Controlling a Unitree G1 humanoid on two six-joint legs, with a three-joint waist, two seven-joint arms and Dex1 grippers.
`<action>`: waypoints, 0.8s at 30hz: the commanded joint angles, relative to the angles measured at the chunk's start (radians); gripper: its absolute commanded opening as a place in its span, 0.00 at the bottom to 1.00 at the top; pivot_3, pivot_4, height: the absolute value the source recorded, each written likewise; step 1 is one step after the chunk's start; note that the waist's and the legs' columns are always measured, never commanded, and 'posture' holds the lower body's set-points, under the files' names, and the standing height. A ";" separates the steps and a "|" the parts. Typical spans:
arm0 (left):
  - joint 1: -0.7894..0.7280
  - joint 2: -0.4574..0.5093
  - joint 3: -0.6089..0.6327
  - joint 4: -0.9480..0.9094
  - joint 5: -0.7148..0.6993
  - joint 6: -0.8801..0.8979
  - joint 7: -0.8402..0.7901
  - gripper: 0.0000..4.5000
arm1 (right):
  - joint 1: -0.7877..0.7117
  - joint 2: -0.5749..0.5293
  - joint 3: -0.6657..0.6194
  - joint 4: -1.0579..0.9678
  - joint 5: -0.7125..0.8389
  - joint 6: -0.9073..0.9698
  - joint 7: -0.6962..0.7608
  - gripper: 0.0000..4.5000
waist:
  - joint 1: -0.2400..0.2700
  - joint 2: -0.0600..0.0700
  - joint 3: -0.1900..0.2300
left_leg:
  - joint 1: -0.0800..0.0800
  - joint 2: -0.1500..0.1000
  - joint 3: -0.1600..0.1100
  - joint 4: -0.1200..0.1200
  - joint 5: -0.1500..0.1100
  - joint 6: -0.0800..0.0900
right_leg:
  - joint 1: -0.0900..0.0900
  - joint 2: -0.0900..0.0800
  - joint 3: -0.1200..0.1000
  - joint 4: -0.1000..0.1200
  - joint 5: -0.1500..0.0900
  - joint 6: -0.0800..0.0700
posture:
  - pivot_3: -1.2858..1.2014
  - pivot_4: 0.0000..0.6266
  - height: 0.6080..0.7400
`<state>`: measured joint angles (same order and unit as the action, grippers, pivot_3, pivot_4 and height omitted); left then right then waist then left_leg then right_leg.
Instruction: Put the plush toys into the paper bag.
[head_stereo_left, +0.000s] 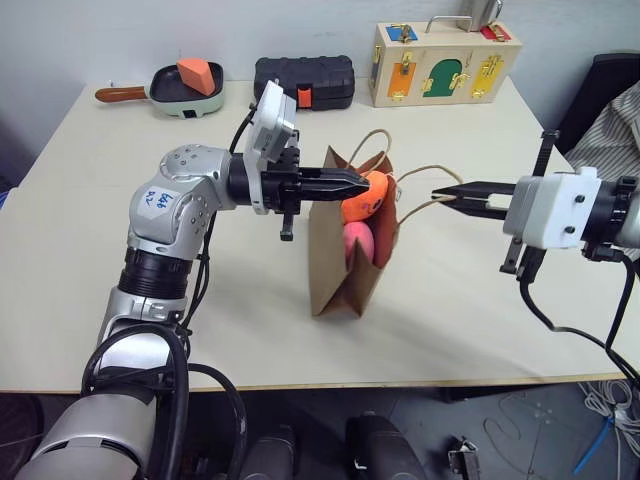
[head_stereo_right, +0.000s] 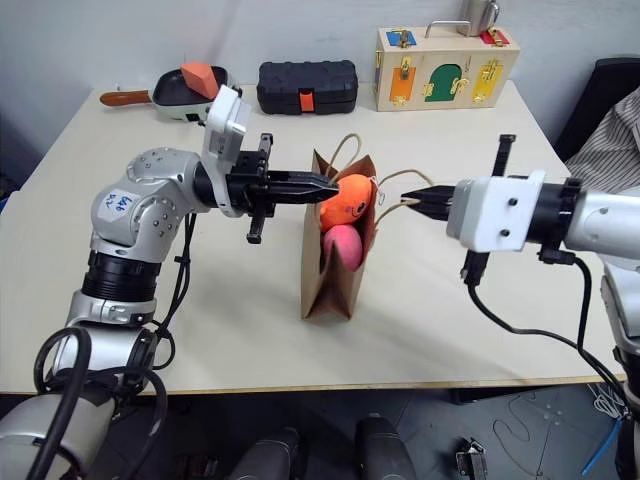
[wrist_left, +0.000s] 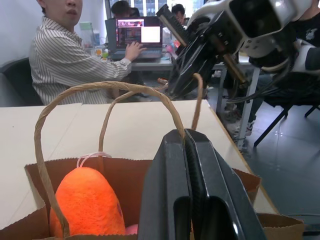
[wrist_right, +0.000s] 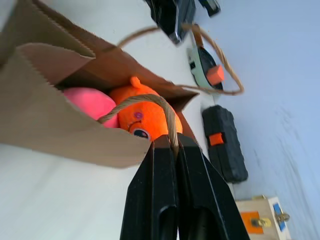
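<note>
The brown paper bag (head_stereo_left: 330, 262) stands upright in the middle of the table. Inside it sit the plush toys: the orange one (head_stereo_left: 368, 200) on top at the mouth and the pink one (head_stereo_left: 358, 242) under it. My left gripper (head_stereo_left: 362, 183) reaches level across the bag's left rim, shut, and one twine handle (wrist_left: 100, 87) runs into its fingertips. To the bag's right, my right gripper (head_stereo_left: 440, 196) is shut on the other twine handle (wrist_right: 135, 102) and holds it out taut.
At the table's far edge stand a green pan (head_stereo_left: 185, 92) holding an orange block, a black case (head_stereo_left: 305, 82) and a wooden lock box (head_stereo_left: 445, 62). A person (wrist_left: 70, 55) sits at a desk beyond the table's right side.
</note>
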<state>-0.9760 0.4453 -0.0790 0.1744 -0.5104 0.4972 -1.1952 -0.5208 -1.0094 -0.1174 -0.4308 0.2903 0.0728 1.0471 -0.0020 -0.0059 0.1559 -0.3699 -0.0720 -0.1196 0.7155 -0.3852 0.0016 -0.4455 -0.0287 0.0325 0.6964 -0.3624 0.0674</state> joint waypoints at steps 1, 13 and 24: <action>0.015 0.005 0.011 -0.008 0.009 -0.023 -0.002 0.00 | -0.011 0.016 0.022 -0.064 -0.009 0.019 -0.028 0.01 | 0.000 0.000 0.000 | 0.000 0.000 0.000 0.000 0.000 0.000 | 0.000 0.000 0.000 0.000 0.000 0.000 | 0.52 0.24 1.00; 0.105 0.108 0.124 -0.150 -0.096 0.140 0.034 0.34 | -0.001 0.068 0.023 -0.044 -0.033 0.043 -0.078 0.28 | -0.002 0.000 0.000 | 0.000 0.000 0.000 0.000 0.000 0.000 | -0.001 0.000 0.000 0.001 0.000 0.000 | 0.52 0.24 1.00; 0.210 0.286 0.221 -0.295 -0.222 0.322 0.036 0.99 | 0.132 -0.017 -0.262 -0.145 0.387 0.404 -0.033 0.81 | 0.001 0.000 0.000 | 0.000 0.000 -0.001 -0.001 0.000 0.000 | 0.000 0.000 0.000 0.000 0.000 0.000 | 0.52 0.24 1.00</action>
<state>-0.7710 0.7113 0.1124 -0.0744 -0.7018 0.8059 -1.1517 -0.3964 -1.0089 -0.3136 -0.5367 0.6055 0.4287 1.0151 -0.0015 -0.0059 0.1559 -0.3697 -0.0718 -0.1203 0.7149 -0.3852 0.0016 -0.4452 -0.0290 0.0321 0.6967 -0.3624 0.0673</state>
